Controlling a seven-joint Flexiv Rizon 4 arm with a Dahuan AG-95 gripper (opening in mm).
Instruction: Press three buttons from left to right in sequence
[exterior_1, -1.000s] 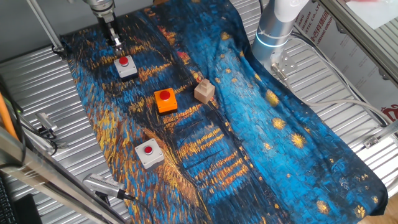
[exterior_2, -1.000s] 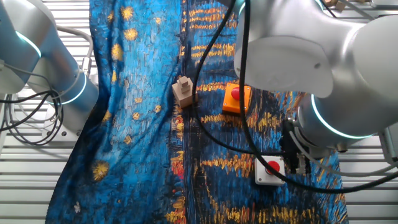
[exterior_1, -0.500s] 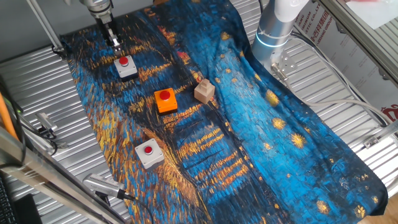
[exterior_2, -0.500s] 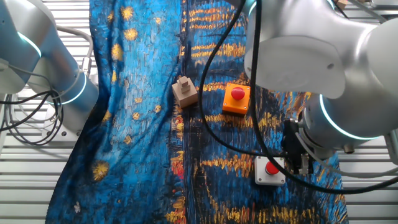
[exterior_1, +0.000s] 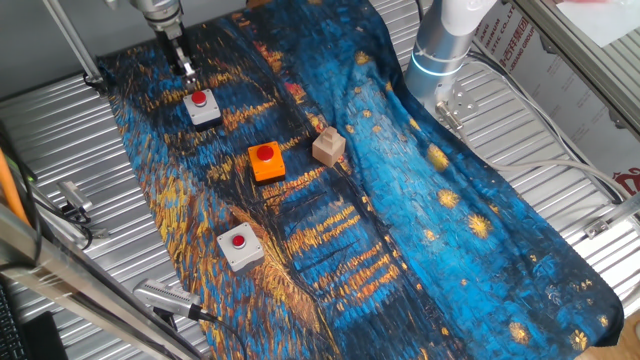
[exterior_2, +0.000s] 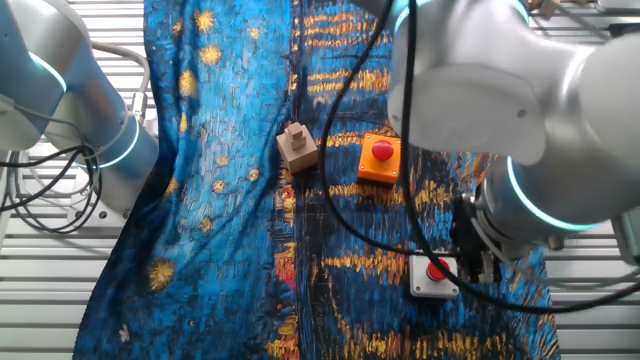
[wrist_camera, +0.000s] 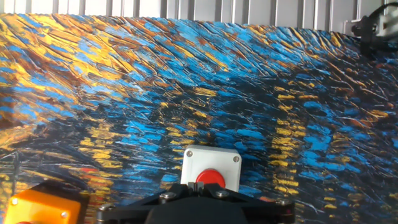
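Three buttons stand in a diagonal row on the blue and gold cloth. A grey-based one is at the far left, an orange one in the middle and a grey-based one nearest the front. My gripper hangs just above and behind the far-left grey button, its fingertips shut together on nothing. In the hand view my gripper sits at the near edge of that button, with the orange button at the bottom left. In the other fixed view my gripper is right beside the same button.
A tan wooden block stands just right of the orange button, and it also shows in the other fixed view. The cloth lies over a ribbed metal table. A second arm's base stands at the back.
The arm's upper links have shifted a little in the other fixed view, uncovering the orange button. The gripper has hardly moved by the far-left grey button.
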